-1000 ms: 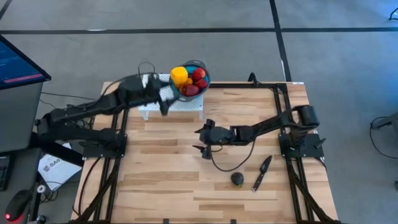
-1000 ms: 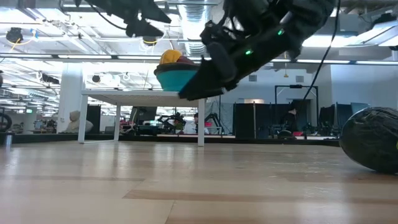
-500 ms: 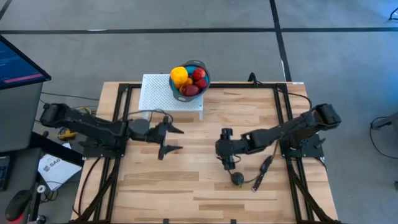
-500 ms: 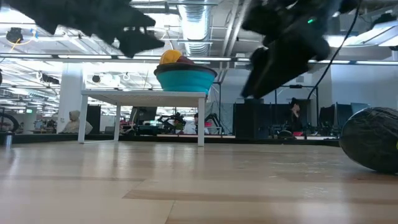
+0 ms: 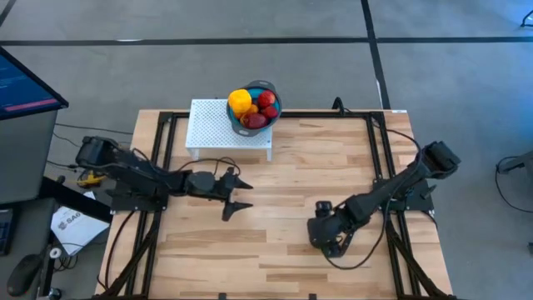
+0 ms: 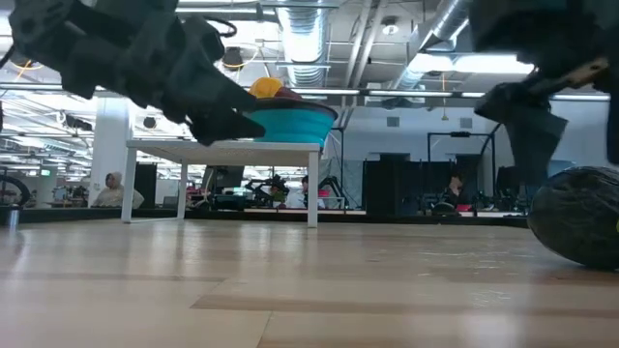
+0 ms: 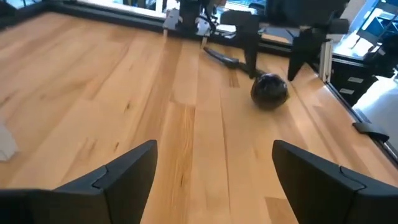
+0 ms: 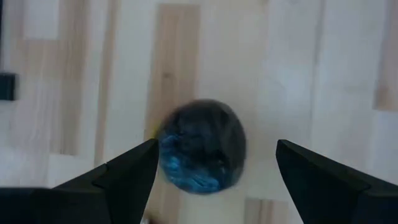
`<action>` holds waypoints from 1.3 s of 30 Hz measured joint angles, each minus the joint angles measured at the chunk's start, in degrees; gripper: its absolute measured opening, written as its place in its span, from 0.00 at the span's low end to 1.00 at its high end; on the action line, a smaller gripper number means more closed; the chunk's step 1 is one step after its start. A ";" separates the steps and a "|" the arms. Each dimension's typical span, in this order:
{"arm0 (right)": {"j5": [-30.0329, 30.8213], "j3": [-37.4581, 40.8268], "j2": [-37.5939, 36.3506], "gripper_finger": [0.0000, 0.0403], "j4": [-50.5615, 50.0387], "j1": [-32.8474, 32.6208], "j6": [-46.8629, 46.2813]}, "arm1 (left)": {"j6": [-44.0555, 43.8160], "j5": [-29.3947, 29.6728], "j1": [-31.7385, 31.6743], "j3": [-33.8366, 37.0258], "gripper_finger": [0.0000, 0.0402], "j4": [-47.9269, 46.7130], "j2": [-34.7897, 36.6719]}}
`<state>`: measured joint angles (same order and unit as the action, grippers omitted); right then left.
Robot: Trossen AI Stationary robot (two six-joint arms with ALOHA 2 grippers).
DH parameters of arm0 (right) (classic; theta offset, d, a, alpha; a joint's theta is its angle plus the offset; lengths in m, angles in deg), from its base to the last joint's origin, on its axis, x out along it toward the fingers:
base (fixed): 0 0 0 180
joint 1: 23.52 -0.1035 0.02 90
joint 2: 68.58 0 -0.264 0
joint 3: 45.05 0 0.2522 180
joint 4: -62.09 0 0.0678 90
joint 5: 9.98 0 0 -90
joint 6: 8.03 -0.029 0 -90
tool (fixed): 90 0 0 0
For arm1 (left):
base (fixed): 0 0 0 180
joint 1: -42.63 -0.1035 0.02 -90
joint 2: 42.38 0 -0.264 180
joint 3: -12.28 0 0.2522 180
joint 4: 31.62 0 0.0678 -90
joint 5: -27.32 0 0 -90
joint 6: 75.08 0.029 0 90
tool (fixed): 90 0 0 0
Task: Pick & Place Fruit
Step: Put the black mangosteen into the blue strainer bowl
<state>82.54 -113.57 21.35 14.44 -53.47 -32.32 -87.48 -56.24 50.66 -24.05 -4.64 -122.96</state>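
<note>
A pale wooden counter [image 5: 275,208] is sitting on a grey floor, with an open workshop showing beyond it in the low view. At the far left a monitor [image 5: 25,83] is glowing at the counter's side. Next, the left gripper [image 5: 236,193] is hovering over the middle-left boards with its 2 fingers spread and nothing between them, pointing towards the right. Behind it, at the far edge, a small white perforated stand [image 5: 229,129] is carrying the blue bowl [image 5: 271,112], which is already holding several fruit [image 5: 254,107] in yellow, red and orange. Further right, 1 dark fruit [image 8: 201,146] is lying alone on the bare wood near the front. The right gripper [image 5: 326,242] is hanging directly above it, fingers released and straddling it on both sides without touching, as the right wrist view is showing. A black-handled knife [image 7: 224,59] is lying just beyond that piece.

The step in hand appears to be the grasp on this last loose piece. To do it well, the right gripper should be descending straight down with the fruit centred between the fingers, closing gently, since a round piece is likely to roll or squirt sideways if pinched off-centre.
</note>
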 joint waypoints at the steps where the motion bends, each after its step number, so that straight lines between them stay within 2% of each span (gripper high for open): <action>1: 0.32 -0.11 0.44 0.79 0.35 -0.41 -1.03 | -0.09 -0.01 0.07 -0.01 0.77 0.76 -1.08; 4: 0.52 0.72 1.34 0.79 1.35 -1.12 -2.08 | -0.11 -0.14 0.37 -0.04 0.77 4.33 -4.27; 7: 0.12 3.44 1.31 0.79 7.39 -1.64 -3.10 | -0.11 -0.23 0.99 -0.27 0.77 5.87 -6.53; 11: 0.28 5.88 1.22 0.78 9.86 -1.48 -6.29 | -0.11 -0.19 2.14 -1.04 0.77 5.86 -8.41; 20: -2.93 9.69 2.28 0.64 17.38 -1.51 -10.18 | 4.27 0.03 3.97 -2.59 0.77 6.72 -8.71; 24: -2.88 12.45 2.19 0.58 25.07 -1.53 -11.32 | 6.98 0.17 4.59 -3.18 0.77 6.95 -8.67; 27: -1.88 17.06 2.38 0.56 38.66 -0.83 -11.34 | 10.89 2.04 5.82 -4.15 0.77 6.98 -8.67; 30: 3.44 23.45 2.61 0.57 58.10 1.87 -11.35 | 17.03 6.07 8.31 -5.51 0.77 6.92 -8.67; 34: 12.58 29.10 2.59 0.58 82.81 7.29 -10.78 | 26.97 16.74 13.30 -7.97 0.77 6.95 -8.67; 39: 18.56 27.82 5.31 0.58 101.79 12.57 -6.16 | 44.72 29.73 19.36 -11.48 0.77 6.89 -8.67</action>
<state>101.10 -85.75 26.65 116.23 -40.90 -38.48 -42.76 -26.51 70.02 -35.53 2.25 -131.63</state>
